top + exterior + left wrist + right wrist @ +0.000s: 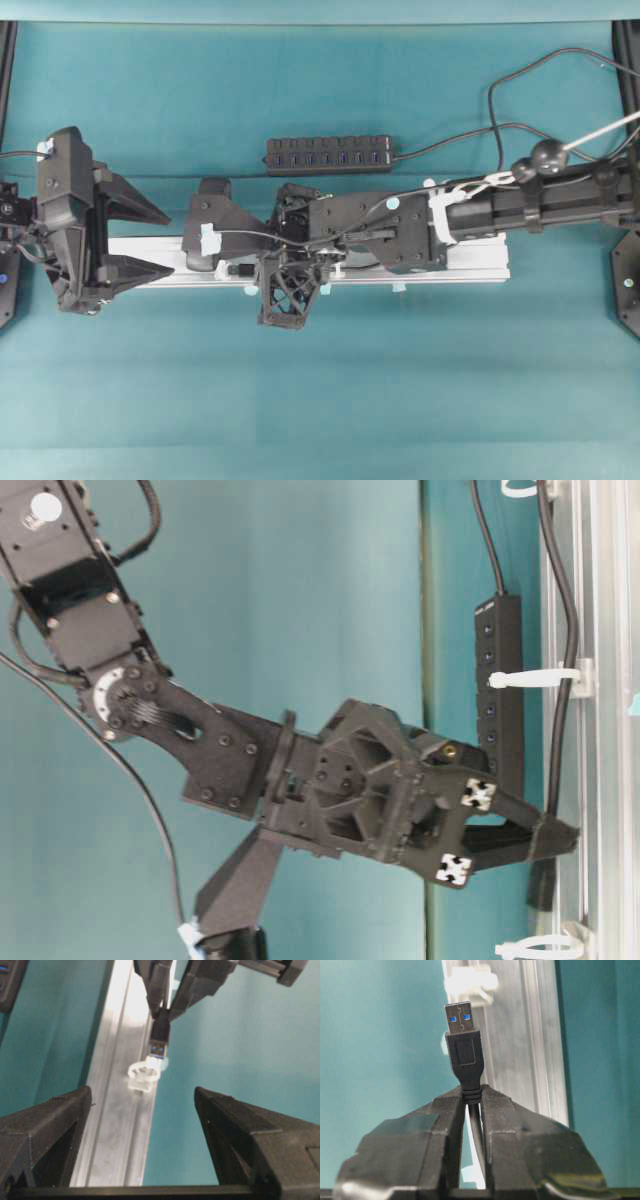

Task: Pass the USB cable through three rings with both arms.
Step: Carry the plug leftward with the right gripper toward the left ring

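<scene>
My right gripper is shut on the USB cable just behind its plug. The plug sticks out past the tips and points at a white ring on the silver rail. In the left wrist view the plug hangs just short of that ring. My left gripper stands wide open on the ring's other side, holding nothing. From table level the cable runs along the rail through a ring to the right gripper. Another ring lies ahead.
A black hub strip with blue sockets lies behind the rail, its cord leading off right. The right arm stretches over the rail from the right. The left gripper straddles the rail's left end.
</scene>
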Available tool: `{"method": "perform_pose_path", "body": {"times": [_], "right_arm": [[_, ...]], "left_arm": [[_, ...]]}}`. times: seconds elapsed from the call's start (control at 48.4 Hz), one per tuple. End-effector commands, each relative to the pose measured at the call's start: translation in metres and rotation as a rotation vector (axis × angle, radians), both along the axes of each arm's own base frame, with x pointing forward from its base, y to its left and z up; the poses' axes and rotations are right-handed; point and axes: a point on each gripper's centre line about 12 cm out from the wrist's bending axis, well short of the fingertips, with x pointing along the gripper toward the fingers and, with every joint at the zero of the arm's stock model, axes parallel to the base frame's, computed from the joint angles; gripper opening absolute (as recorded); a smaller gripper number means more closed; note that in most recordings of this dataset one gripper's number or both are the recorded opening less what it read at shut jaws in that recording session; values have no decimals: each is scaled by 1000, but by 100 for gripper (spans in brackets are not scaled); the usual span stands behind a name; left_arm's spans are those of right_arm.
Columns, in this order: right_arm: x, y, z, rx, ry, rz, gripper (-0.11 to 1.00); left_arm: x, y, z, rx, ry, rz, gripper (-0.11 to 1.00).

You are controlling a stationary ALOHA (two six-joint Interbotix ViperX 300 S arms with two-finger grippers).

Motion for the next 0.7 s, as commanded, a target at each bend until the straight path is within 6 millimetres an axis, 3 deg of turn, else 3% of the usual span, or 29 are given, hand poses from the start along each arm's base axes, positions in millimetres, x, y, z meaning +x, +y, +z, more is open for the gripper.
{"method": "perform_pose_path", "body": {"times": [0.0, 0.682], "right_arm": [[4, -1, 6, 0, -20, 3, -7], [11, -4, 0, 1, -47, -3, -7]], "left_arm": [[2, 0, 5, 4, -17, -2, 88], [-3, -1, 0, 3, -1, -4, 88]]}}
